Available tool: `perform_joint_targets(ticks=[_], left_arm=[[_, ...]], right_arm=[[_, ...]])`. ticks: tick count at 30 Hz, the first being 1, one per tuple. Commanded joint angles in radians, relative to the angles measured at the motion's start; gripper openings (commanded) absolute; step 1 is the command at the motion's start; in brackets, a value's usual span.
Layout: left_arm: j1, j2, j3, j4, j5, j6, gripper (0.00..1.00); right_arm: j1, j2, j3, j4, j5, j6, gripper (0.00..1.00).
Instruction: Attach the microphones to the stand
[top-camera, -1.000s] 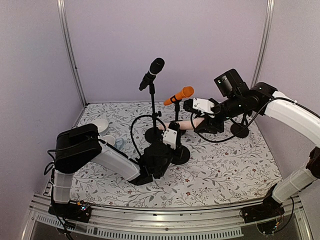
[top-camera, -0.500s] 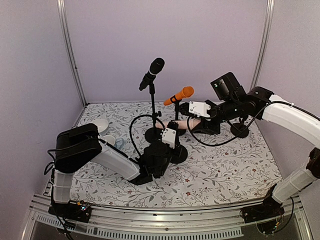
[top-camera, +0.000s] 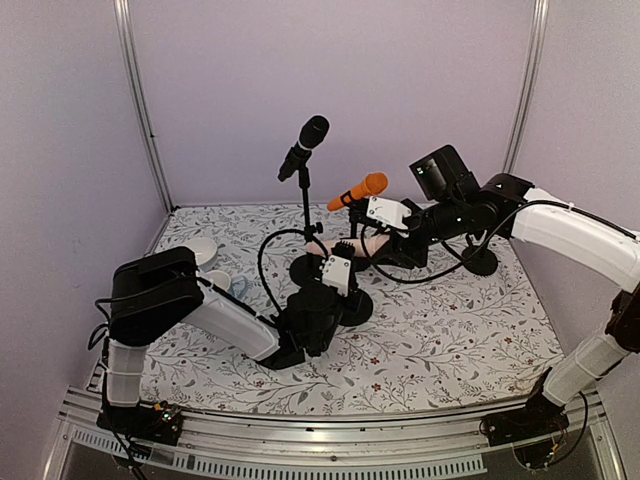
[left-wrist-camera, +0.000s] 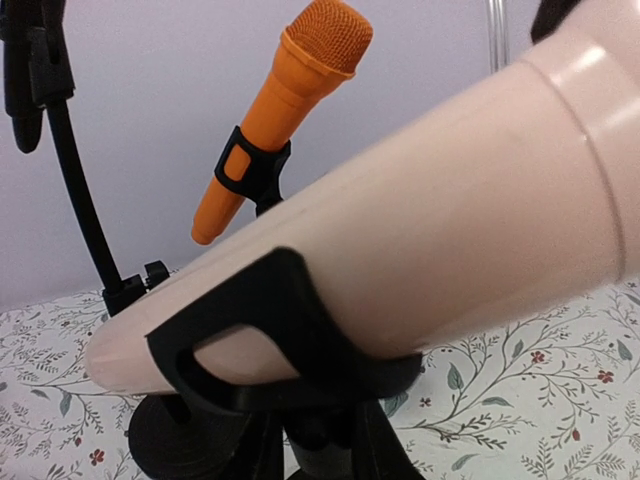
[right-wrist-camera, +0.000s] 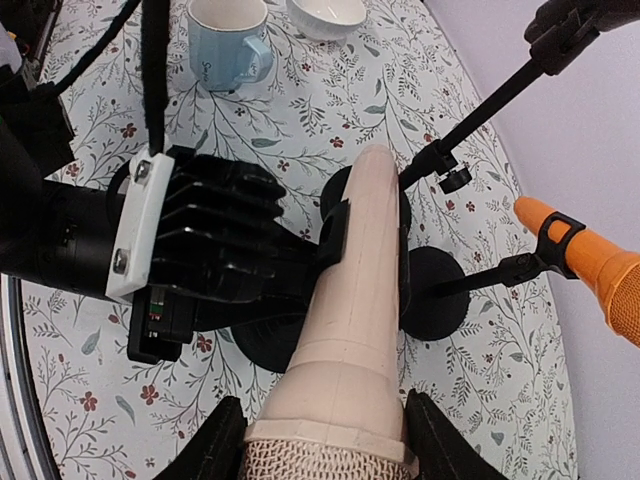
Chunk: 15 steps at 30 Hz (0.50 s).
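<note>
The right gripper (right-wrist-camera: 330, 445), jaws clasping the beige-pink microphone (right-wrist-camera: 358, 300) by its head, has swung left toward frame centre. The microphone now lies in the stand clip (left-wrist-camera: 255, 325), just below which the left gripper (right-wrist-camera: 300, 255) holds the stand.

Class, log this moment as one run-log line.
Left claw: shut by black plastic clip | Right claw: gripping pale beige-pink stick microphone | Microphone: lying in clip
</note>
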Motion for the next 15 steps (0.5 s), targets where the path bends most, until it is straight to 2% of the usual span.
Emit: perform_joint_targets(ticks=[1, 5, 7, 9, 11, 14, 15], left_arm=[[-0.099, -0.028, -0.005, -0.019, 0.239, 0.093, 0.0], [-0.098, -0.032, -0.009, -0.013, 0.218, 0.091, 0.0], [-0.097, -0.034, -0.01, -0.013, 0.21, 0.09, 0.0], [-0.094, -0.037, -0.011, -0.018, 0.205, 0.087, 0.0], [-0.086, -0.042, -0.011, -0.029, 0.206, 0.076, 0.0], [-0.07, -0.042, -0.012, -0.032, 0.209, 0.072, 0.0], [-0.066, -0.041, -0.01, -0.031, 0.214, 0.071, 0.0]], right_arm=[[0.013, 0.177, -0.067, -0.002, -0.088, 0.164, 0.0], [0.011, 0.118, -0.062, -0.012, -0.086, 0.194, 0.02], [0.008, 0.073, -0.052, -0.02, -0.087, 0.204, 0.07], [0.005, 0.033, -0.029, -0.044, -0.105, 0.206, 0.16], [0.002, -0.014, -0.002, -0.082, -0.134, 0.195, 0.46], [-0.021, -0.08, 0.058, -0.126, -0.18, 0.184, 0.79], [-0.037, -0.108, 0.079, -0.136, -0.196, 0.182, 0.87]])
